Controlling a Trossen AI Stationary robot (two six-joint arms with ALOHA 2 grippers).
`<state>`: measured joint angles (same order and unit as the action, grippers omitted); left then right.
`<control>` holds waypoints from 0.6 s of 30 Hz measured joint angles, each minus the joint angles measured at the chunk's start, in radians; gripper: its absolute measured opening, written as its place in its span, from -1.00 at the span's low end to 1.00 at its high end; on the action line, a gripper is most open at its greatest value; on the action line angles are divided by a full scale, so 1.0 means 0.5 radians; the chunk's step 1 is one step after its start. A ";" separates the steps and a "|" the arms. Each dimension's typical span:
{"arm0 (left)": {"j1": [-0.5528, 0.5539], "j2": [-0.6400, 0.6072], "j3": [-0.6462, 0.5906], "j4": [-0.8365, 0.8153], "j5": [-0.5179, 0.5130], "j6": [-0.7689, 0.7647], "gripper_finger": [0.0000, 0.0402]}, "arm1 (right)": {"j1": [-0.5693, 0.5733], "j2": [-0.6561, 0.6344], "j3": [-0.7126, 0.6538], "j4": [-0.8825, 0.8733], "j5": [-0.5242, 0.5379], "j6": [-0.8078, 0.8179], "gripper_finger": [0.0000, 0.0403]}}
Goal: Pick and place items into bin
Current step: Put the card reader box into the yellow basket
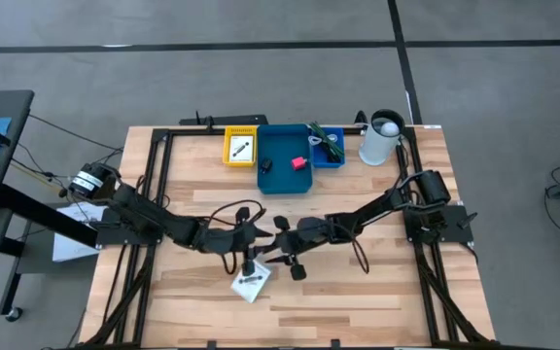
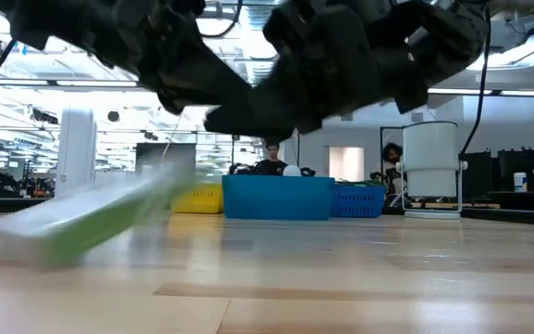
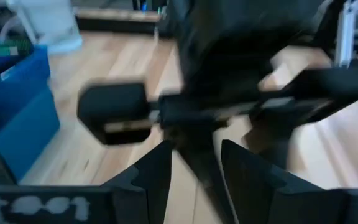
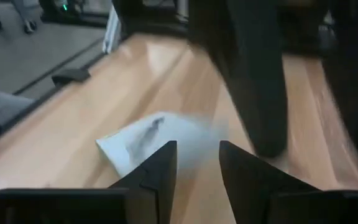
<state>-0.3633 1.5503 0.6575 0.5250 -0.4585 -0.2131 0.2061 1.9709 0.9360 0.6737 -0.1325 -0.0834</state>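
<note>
Crowding together over the middle of the tabletop (image 1: 377, 292), both arms are nose to nose. The left gripper (image 1: 249, 264) hangs just above a white printed card (image 1: 251, 284) in mid-air toward the near edge, a little left of centre, and its fingers (image 3: 156, 180) stand a narrow gap apart with nothing between them. The right gripper (image 1: 288, 264) sits just beside it, fingers (image 4: 160, 171) likewise parted by a narrow slot and empty, the card (image 4: 148, 140) showing just ahead of them. Each arm blocks the other's path; the black bodies nearly touch above the card.

Along the far edge, the blue bin (image 1: 286, 158) stands at centre with a pink-red block (image 1: 299, 162) and a small black piece (image 1: 266, 165) already inside. Touching its left side is a yellow tray (image 1: 240, 146) holding another card. On its right, a smaller blue basket (image 1: 329, 148) carries the green stringy piece (image 1: 327, 142). A white jug-like container (image 1: 380, 139) stands toward the far right corner. Beyond the tabletop, people (image 2: 272, 160) show in the room.
</note>
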 joint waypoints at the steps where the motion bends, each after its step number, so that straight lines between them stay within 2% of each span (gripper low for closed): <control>1: 0.016 0.002 -0.002 -0.014 0.028 -0.016 -0.35 | -0.001 -0.001 0.022 -0.031 -0.009 0.006 -0.41; 10: -0.038 -0.001 -0.001 -0.057 0.087 -0.062 -0.35 | 0.033 -0.002 0.069 -0.332 -0.027 0.006 -0.41; 15: -0.197 -0.001 0.001 -0.420 0.081 -0.290 -0.35 | 0.099 -0.002 0.070 -0.487 -0.041 0.008 -0.41; 18: -0.298 -0.001 0.001 -0.701 0.057 -0.457 -0.35 | 0.137 -0.002 0.070 -0.622 0.047 0.020 -0.41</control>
<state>-0.5125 1.5497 0.6579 0.1747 -0.4301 -0.4417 0.2746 1.9697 0.9708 0.3628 -0.1091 -0.0733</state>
